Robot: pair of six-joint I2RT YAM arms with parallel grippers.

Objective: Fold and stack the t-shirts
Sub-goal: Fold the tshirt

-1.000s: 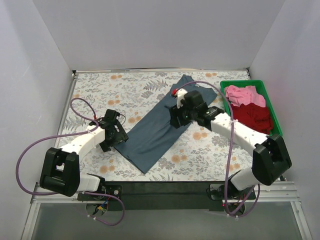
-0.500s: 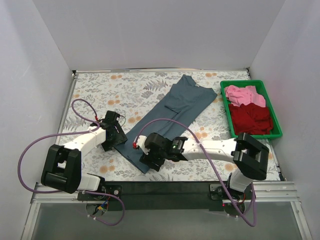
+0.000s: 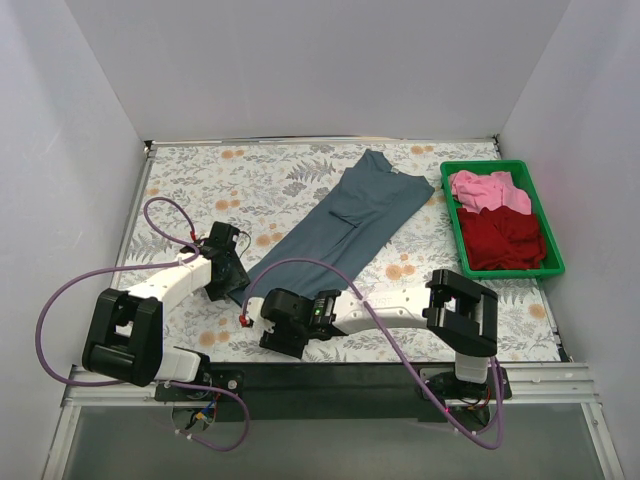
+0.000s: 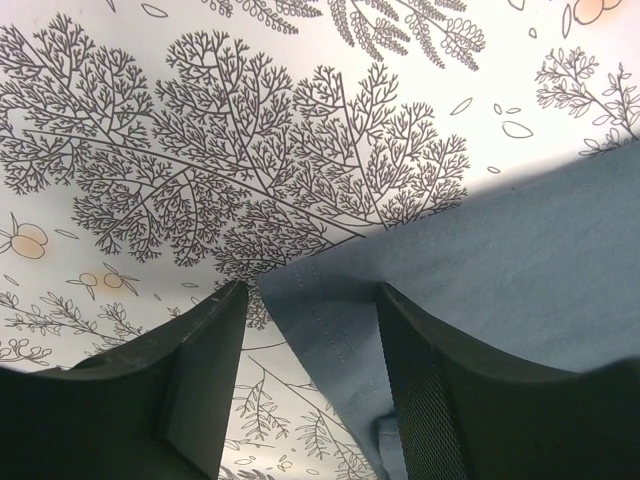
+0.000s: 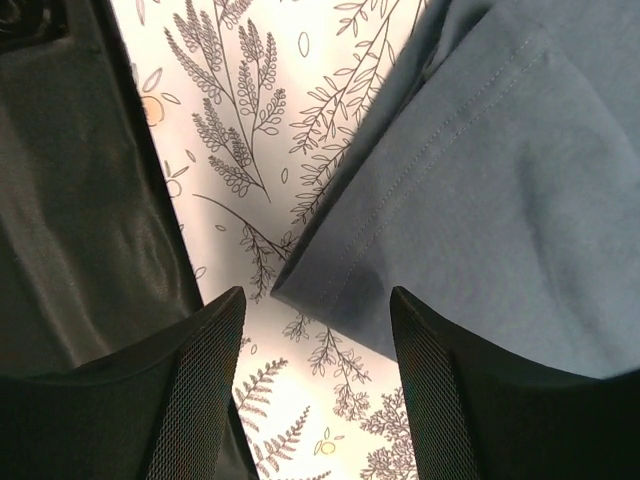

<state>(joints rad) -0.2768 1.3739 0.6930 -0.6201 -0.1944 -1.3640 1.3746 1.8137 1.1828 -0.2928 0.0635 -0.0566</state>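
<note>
Blue shirt [image 3: 340, 225] is lying diagonally on the tabletop [image 3: 250, 180], collar toward the far right; pink shirt [image 3: 485, 190] and red shirt [image 3: 505, 238] are sitting crumpled in the green bin [image 3: 484, 164] at the right; left fingers [image 4: 200, 380] are standing spread apart, straddling the blue shirt's near-left hem corner, gripping nothing; right fingers [image 5: 200, 390] are likewise gaping over its nearest corner, beside the tabletop's dark front edge.

Your station is a lab test cell: plain white panels [image 3: 300, 70] enclose the flower-print table [image 3: 250, 170] beyond your left gripper [image 4: 310, 300]; purple cables [image 3: 40, 330] trail behind it.
</note>
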